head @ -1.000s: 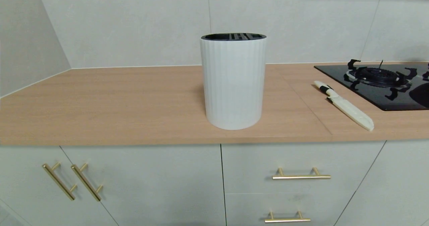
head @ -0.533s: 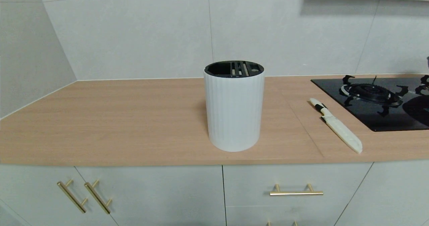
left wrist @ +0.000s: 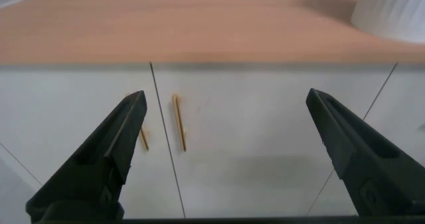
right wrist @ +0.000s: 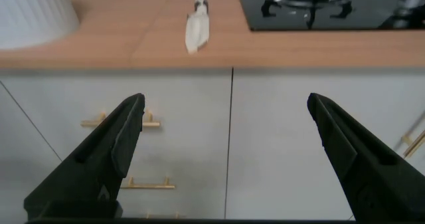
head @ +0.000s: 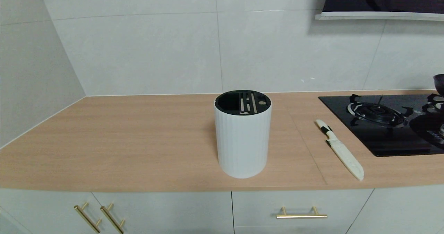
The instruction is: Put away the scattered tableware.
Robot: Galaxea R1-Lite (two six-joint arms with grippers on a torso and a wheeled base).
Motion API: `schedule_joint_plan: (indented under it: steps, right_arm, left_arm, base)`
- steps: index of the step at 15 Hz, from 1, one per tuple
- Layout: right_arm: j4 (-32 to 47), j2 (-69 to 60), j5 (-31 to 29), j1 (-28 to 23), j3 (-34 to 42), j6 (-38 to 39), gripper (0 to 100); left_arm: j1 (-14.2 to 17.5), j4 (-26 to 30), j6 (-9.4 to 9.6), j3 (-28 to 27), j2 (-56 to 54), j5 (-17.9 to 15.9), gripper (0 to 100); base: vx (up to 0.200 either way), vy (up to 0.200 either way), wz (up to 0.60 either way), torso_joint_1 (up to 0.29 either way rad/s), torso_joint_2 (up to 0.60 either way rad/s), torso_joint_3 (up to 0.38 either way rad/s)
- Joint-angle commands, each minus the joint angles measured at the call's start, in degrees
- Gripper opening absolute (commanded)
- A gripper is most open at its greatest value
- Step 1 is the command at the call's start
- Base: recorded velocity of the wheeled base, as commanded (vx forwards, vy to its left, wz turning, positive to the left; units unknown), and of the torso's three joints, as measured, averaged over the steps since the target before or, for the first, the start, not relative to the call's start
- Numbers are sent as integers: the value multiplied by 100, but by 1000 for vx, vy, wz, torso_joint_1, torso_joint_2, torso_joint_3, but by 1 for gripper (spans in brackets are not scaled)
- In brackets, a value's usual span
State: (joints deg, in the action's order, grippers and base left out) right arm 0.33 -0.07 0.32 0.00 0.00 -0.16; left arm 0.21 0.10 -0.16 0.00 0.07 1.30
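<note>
A white ribbed cylindrical holder (head: 242, 137) with a black slotted top stands on the wooden counter (head: 121, 140) near its front edge. A cream-bladed knife (head: 339, 154) with a white and black handle lies flat to its right, beside the hob. My left gripper (left wrist: 226, 157) is open below counter height, facing the cabinet doors, with the holder's base (left wrist: 392, 14) off to one side. My right gripper (right wrist: 226, 157) is open too, in front of the drawers, with the knife (right wrist: 198, 28) on the counter beyond it and the holder (right wrist: 33, 14) at the corner.
A black gas hob (head: 385, 123) with pan supports fills the counter's right end, under a range hood (head: 378, 1). Tiled walls close the back and left. Cabinet doors and drawers with gold handles (head: 301, 215) sit below the counter.
The whole head view has shifted: the camera rose, so the counter, holder and knife sit lower in the picture and the holder's slotted top shows. The things themselves have not moved.
</note>
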Motion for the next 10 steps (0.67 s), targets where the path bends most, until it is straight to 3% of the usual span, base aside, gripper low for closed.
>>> schedule_joint_plan:
  steps: [1, 4, 10]
  right_arm:
    - [2, 7, 3, 0, 0, -2, 100]
    - [2, 7, 3, 0, 0, -2, 100]
    - [2, 7, 3, 0, 0, -2, 100]
  left_arm:
    - [6, -1, -2, 0, 1, 1, 100]
    - [6, -1, -2, 0, 1, 1, 100]
    - [-3, -1, -2, 0, 1, 1, 100]
  base:
    - [0, 0, 0, 237, -530, -290]
    - [0, 0, 0, 162, -349, -186]
    - [0, 0, 0, 13, -29, -15]
